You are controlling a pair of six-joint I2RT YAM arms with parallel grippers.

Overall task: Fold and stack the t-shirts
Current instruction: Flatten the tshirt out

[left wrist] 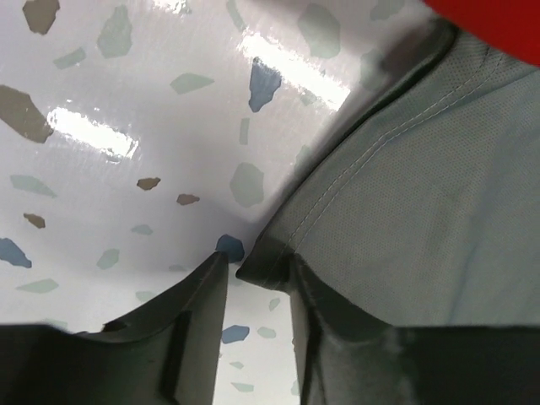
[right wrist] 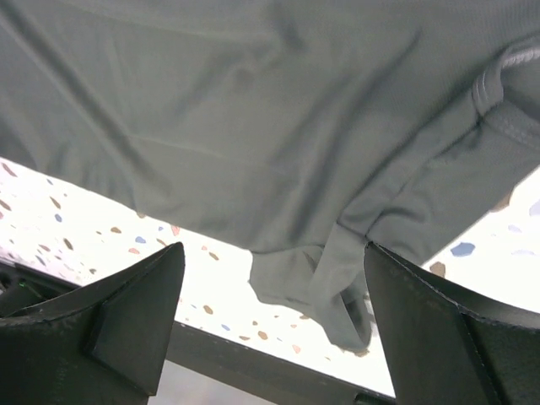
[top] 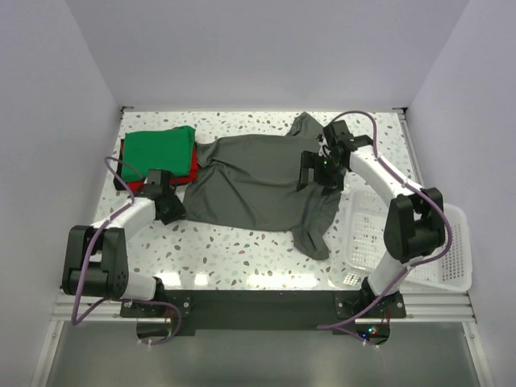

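Note:
The dark charcoal-grey t-shirt (top: 258, 181) lies spread and rumpled across the middle of the table. A folded green t-shirt (top: 160, 149) rests on a folded red t-shirt (top: 192, 174) at the back left. My left gripper (top: 176, 211) is low at the grey shirt's near-left corner. In the left wrist view its jaws (left wrist: 257, 270) stand narrowly apart, the hem corner of the grey shirt (left wrist: 422, 219) at their tips and beneath the right finger. The red shirt (left wrist: 498, 21) shows at the top corner. My right gripper (top: 310, 173) hovers wide open (right wrist: 272, 249) over the grey shirt (right wrist: 253, 126).
A white mesh basket (top: 451, 258) stands at the near right, beside the right arm's base. White walls close in the table at the back and sides. One grey sleeve (top: 314, 238) trails toward the table's front edge.

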